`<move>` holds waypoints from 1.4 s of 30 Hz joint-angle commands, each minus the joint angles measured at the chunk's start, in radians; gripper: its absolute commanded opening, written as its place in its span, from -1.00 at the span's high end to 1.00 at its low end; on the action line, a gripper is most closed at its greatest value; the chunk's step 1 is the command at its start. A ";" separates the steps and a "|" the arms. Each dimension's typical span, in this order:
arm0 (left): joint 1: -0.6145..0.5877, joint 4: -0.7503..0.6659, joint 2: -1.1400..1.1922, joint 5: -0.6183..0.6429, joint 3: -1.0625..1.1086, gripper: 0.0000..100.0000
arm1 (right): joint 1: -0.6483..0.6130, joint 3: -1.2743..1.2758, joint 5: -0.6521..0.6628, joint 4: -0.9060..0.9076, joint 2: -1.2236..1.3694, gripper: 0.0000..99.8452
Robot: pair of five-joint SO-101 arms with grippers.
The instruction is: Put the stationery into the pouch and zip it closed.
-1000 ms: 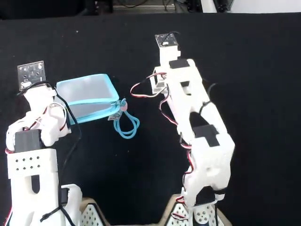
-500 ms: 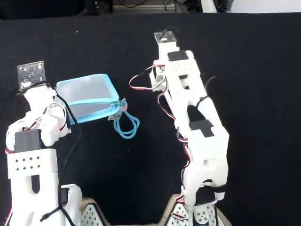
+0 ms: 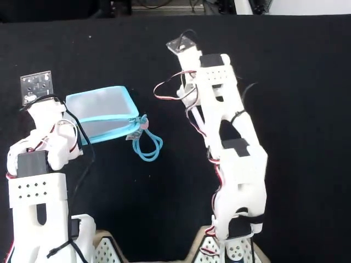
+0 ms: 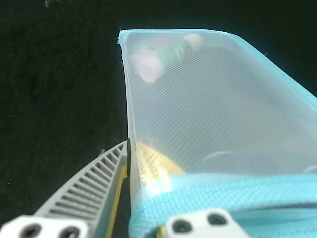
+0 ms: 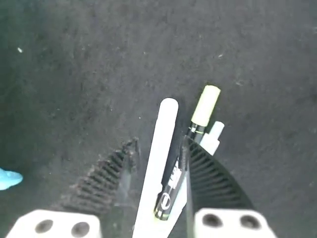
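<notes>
The translucent light-blue pouch (image 3: 101,112) lies at the table's left, its blue cord loop (image 3: 147,143) trailing toward the middle. Stationery shows faintly through the pouch (image 4: 208,104) wall. My left gripper (image 4: 134,154) is shut on the pouch's left edge beside the teal zipper band (image 4: 223,191). The right arm (image 3: 219,109) stands over the table's middle. Below it, a white pen (image 5: 161,144), a yellow-capped pen (image 5: 204,105) and another white piece (image 5: 214,135) lie side by side on the cloth. My right gripper (image 5: 159,143) is open around them, one finger (image 5: 210,176) against the pens.
Black cloth (image 3: 296,82) covers the whole table, with free room to the right and front of the right arm. The arm bases (image 3: 38,219) stand at the near edge.
The right arm's wrist has swung a little to the left and farther back. The left arm and the pouch have stayed still.
</notes>
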 commanded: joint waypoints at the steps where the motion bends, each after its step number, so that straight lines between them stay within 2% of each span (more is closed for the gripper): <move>1: -0.004 0.008 -0.014 0.006 -0.004 0.93 | 0.021 -0.062 0.043 -0.066 0.028 0.74; 6: -0.007 0.008 -0.014 0.006 -0.004 0.93 | 0.063 -0.122 0.163 -0.081 0.101 0.74; 19: -0.007 0.008 -0.014 0.006 -0.004 0.93 | 0.078 -0.266 0.198 -0.061 0.260 0.78; 22: -0.008 0.008 -0.014 0.006 -0.004 0.93 | 0.077 -0.302 0.164 -0.026 0.260 0.99; 31: -0.007 0.006 -0.014 0.006 -0.004 0.93 | 0.071 -0.453 -0.028 0.141 0.263 0.98; 36: -0.008 0.006 -0.014 0.006 -0.004 0.93 | 0.069 -0.509 -0.044 0.216 0.259 0.98; 40: -0.004 0.005 -0.014 0.006 -0.004 0.93 | 0.077 -0.654 -0.046 0.371 0.259 0.98; 42: -0.004 0.006 -0.014 0.006 -0.004 0.93 | 0.087 -0.697 -0.055 0.384 0.257 0.98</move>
